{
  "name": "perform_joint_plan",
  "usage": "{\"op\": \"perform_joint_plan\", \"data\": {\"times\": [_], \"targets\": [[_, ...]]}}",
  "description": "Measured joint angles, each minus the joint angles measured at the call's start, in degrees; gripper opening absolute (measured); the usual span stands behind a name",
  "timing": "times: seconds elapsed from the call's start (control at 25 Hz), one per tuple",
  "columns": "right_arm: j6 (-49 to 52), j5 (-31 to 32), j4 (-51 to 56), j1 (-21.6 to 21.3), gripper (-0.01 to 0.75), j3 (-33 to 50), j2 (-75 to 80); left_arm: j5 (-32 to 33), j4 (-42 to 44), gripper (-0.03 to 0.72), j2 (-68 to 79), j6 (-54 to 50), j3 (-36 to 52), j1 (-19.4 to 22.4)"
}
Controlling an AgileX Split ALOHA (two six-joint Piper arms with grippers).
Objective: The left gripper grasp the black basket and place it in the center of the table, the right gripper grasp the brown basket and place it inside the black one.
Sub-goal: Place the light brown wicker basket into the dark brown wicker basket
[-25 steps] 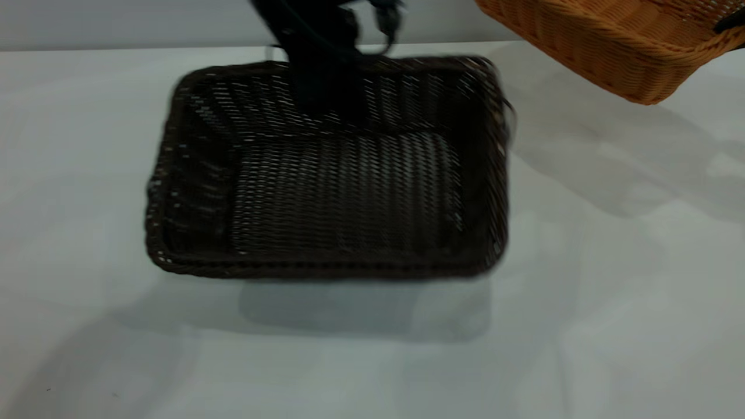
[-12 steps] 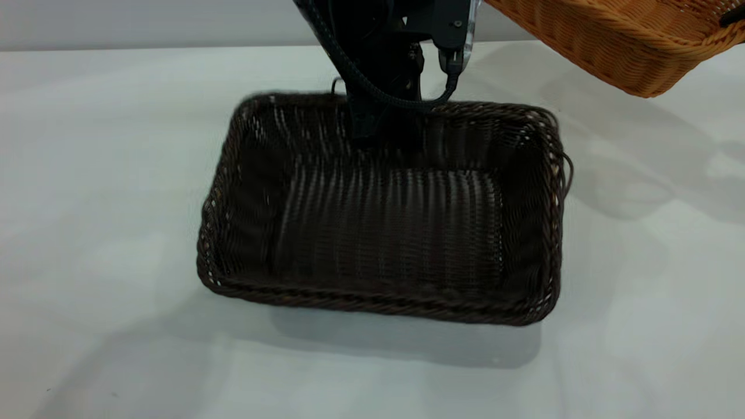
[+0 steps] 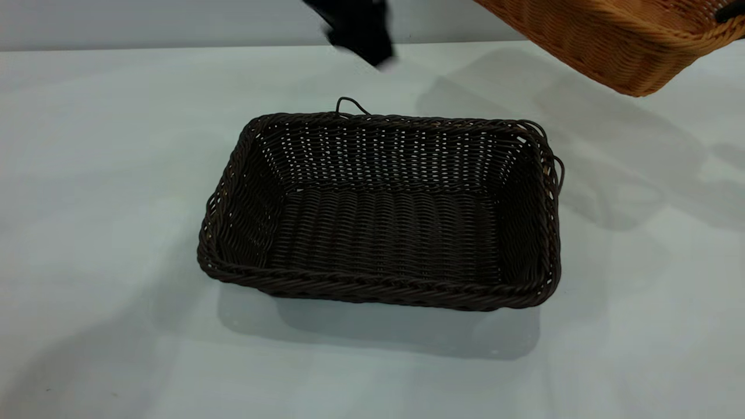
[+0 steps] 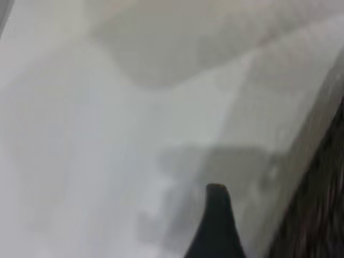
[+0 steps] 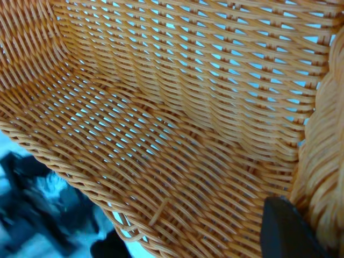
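The black basket (image 3: 384, 233) rests flat on the table (image 3: 87, 174), near its middle, and is empty. My left gripper (image 3: 358, 32) is a blurred black shape above and behind the basket's far rim, clear of it and open. In the left wrist view one finger (image 4: 216, 220) hangs over bare table, with the dark basket (image 4: 322, 215) beside it. The brown basket (image 3: 611, 41) hangs tilted in the air at the far right, held at its rim by my right gripper (image 3: 730, 13). The right wrist view shows its weave (image 5: 161, 107) and one finger (image 5: 287, 228) against the rim.
Shadows of the arms and the raised basket fall on the white tabletop to the right of and in front of the dark basket. A pale wall runs behind the table's far edge.
The left gripper let go of the black basket's far rim and rose up and away. The basket settled flat on the table. The brown basket stayed raised at the right.
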Motion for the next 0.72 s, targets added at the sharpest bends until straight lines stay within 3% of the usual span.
{"op": "perform_joint_plan", "data": {"times": [0.16, 0.36, 0.56, 0.72], "targets": [[1.37, 1.79, -3.38, 1.67, 0.069, 0.00, -3.63, 7.80, 0.19, 0.529, -4.12, -6.42, 0.00, 7.79], [7.45, 2.83, -13.15, 8.13, 0.069, 0.00, -11.15, 10.55, -0.22, 0.529, -5.90, -8.28, 0.00, 15.31], [13.15, 4.48, -20.98, 19.14, 0.069, 0.00, -13.36, 10.69, -0.23, 0.530, -5.90, -8.48, 0.00, 19.12], [15.50, 4.54, -23.44, 26.06, 0.069, 0.00, -13.36, 10.82, -0.29, 0.530, -5.90, -8.48, 0.00, 19.71]]}}
